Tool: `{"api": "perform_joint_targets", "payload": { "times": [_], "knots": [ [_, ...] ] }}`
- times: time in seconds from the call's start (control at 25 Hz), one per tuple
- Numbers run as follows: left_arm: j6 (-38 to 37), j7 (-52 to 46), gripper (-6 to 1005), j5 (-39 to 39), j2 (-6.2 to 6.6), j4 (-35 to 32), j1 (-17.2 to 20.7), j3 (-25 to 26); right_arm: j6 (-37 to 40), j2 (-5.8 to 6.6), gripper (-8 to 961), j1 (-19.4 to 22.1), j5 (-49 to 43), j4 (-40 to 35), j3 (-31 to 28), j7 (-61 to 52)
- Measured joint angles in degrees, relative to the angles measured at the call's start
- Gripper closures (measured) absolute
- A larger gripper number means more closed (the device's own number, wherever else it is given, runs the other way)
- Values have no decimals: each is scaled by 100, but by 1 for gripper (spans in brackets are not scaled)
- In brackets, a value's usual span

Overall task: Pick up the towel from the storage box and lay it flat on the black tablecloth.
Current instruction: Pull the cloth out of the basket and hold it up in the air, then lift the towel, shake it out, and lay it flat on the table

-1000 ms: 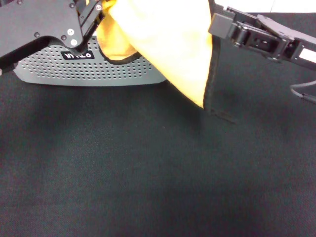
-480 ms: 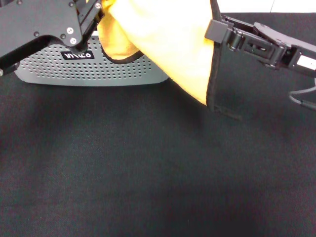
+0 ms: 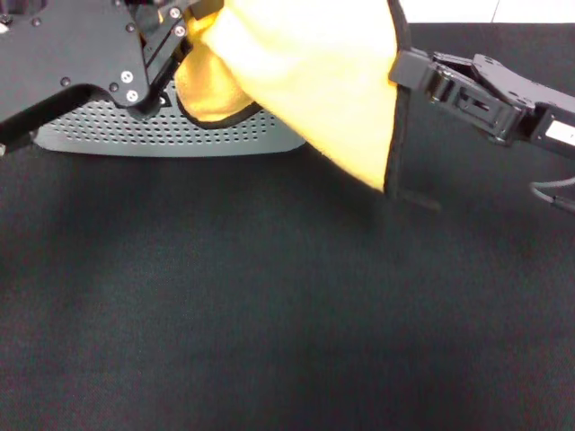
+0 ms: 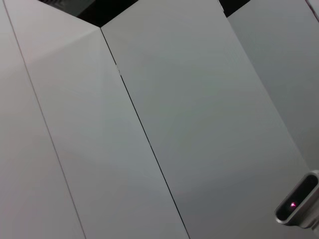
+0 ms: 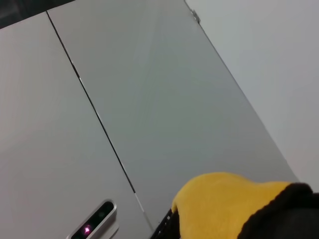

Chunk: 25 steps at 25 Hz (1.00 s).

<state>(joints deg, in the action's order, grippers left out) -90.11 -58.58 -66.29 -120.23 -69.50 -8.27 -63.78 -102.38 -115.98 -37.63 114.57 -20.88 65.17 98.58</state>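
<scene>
the black tablecloth (image 3: 269, 314) fills the whole worktop in the head view, its textured surface bare across the near half. at its far edge stands the storage box (image 3: 180, 139), a light grey basket with perforated sides, partly hidden behind the left arm.

the towel (image 3: 314, 81) hangs in the air above the tablecloth, stretched between both arms in front of and just right of the box. its yellow-orange pile drops to a point near the centre-right of the cloth, the thin black edging running down its right side, and a folded lobe sags at the left against the box's rim.

the left gripper (image 3: 166, 27) sits high at the left, its fingers pinched closed on the towel's upper left corner. the right gripper (image 3: 404, 67) reaches in from the right and is closing on the towel's black-edged right border.

the right wrist view shows a bulge of the same yellow fabric with dark edging against pale grey wall panels (image 5: 149, 99).
</scene>
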Motion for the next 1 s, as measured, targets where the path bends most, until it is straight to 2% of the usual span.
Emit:
{"api": "perform_joint_targets", "payload": {
  "times": [0.04,0.4,0.6,0.76,0.92,1.0],
  "knots": [
    [-4,14,940,3,0,38,4,-1,0,-1,830,20,7,-11,-5,12],
    [-52,163,937,-44,17,575,1,7,65,-3,953,185,181,-38,-43,105],
    [-59,145,913,-576,37,650,55,71,473,12,951,283,203,-227,-23,209],
    [-177,82,819,-680,51,630,288,341,1010,81,949,684,23,-1094,-2,0],
    [-645,-219,752,-511,38,661,494,1078,1297,212,947,1015,-441,-2278,-26,-506],
    [-738,-380,719,-377,34,729,526,1256,1399,271,946,1045,-881,-2895,-24,-874]
  ]
}}
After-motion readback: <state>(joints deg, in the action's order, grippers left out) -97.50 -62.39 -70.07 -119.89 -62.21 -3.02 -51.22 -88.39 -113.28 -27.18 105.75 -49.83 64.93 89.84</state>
